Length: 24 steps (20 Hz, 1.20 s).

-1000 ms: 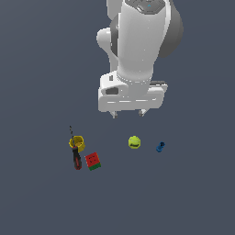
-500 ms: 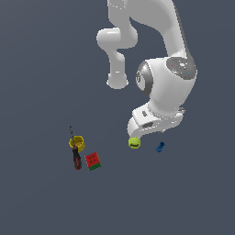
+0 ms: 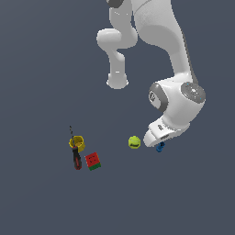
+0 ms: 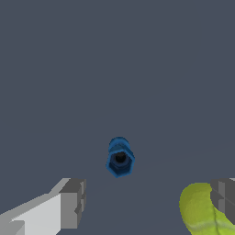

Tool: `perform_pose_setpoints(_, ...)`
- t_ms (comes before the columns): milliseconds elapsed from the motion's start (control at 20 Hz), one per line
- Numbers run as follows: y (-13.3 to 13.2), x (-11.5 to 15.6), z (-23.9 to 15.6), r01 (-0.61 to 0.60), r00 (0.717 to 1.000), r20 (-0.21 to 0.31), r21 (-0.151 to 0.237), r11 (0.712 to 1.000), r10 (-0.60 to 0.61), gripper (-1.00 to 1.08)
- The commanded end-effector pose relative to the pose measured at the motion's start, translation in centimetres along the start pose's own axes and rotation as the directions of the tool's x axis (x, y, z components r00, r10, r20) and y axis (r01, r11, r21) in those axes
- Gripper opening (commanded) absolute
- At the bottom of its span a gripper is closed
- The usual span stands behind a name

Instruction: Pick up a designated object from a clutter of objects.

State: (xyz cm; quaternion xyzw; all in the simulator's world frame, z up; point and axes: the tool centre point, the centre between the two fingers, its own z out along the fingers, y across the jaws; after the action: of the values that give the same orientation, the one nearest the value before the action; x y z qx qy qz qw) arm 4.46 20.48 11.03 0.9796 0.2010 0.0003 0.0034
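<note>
The designated object, a small bright-blue peg (image 3: 160, 148), lies on the dark floor, partly hidden under my white hand in the exterior view. In the wrist view the peg (image 4: 120, 157) lies ahead of the gap between my fingers, with its hollow end facing the camera. My gripper (image 3: 156, 140) is low, just above the peg, and it is open and empty (image 4: 148, 199). One grey fingertip (image 4: 73, 202) shows on one side, and the other fingertip (image 4: 223, 195) is beside the yellow-green ball (image 4: 199, 209). The ball (image 3: 134, 142) lies just to the exterior view's left of the peg.
Further to the exterior view's left lie a red cube with a green base (image 3: 93, 161), a yellow ring cup (image 3: 76, 143) and a red-and-black screwdriver (image 3: 76, 159). The arm's base (image 3: 117, 81) stands behind them.
The arm has swung to the exterior view's right and come down. The hand went from high above the clutter to just over the blue peg. No object has moved.
</note>
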Motion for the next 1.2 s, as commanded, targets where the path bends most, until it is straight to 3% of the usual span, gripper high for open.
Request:
perform_pose_setpoints(0, -0.9, 0.2, 1.0, 0.015, 1.000, -0.001, 0.004, 1.000, -0.015, 1.00)
perform_pose_setpoints(450, -1.6, 0.2, 2.0, 0.025, 1.000, 0.000, 0.006, 1.000, -0.025, 1.00)
perform_pose_setpoints(1150, -1.7, 0.3, 6.8, 0.027, 1.000, -0.001, 0.007, 1.000, -0.027, 1.00)
